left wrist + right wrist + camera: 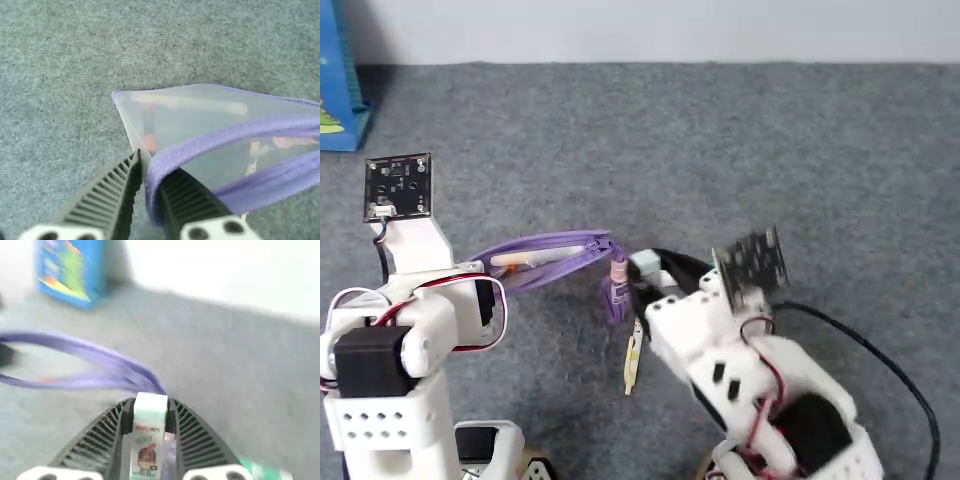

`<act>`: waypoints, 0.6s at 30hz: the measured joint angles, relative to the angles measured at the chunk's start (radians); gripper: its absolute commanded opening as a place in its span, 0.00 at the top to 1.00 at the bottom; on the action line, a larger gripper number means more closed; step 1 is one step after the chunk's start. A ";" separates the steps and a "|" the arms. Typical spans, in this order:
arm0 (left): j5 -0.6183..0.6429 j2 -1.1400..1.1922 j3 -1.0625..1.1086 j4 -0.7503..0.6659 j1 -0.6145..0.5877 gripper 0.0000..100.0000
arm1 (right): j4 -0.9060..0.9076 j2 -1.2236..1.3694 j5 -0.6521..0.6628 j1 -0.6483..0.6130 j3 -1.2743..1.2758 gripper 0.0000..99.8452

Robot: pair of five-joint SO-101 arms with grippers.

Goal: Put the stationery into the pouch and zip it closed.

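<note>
mid-carpet (770,150) between the arms: a clear, purple-edged pouch (555,243), mouth gaping, pens (190,104) inside. clamped at one corner by the left gripper (142,160). pinched tight in the right gripper (150,407): a white eraser (149,425), at the pouch's other end.

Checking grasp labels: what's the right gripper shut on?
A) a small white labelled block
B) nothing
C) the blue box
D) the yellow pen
A: the right wrist view shows the right gripper clamping a small white labelled block between its jaws, close to the purple pouch.

Open purple-trimmed pouch (200,127) — pen (200,105) inside, eraser (149,422) beside
</note>
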 measured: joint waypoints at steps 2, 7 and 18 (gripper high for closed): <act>0.000 0.000 0.000 0.000 0.000 0.99 | -0.068 -0.032 0.014 -0.051 0.000 0.99; 0.000 0.000 0.000 0.000 0.000 0.99 | -0.267 -0.048 0.043 -0.170 0.000 0.99; 0.000 0.000 0.000 0.000 0.000 0.99 | -0.614 0.141 0.043 -0.272 0.003 0.99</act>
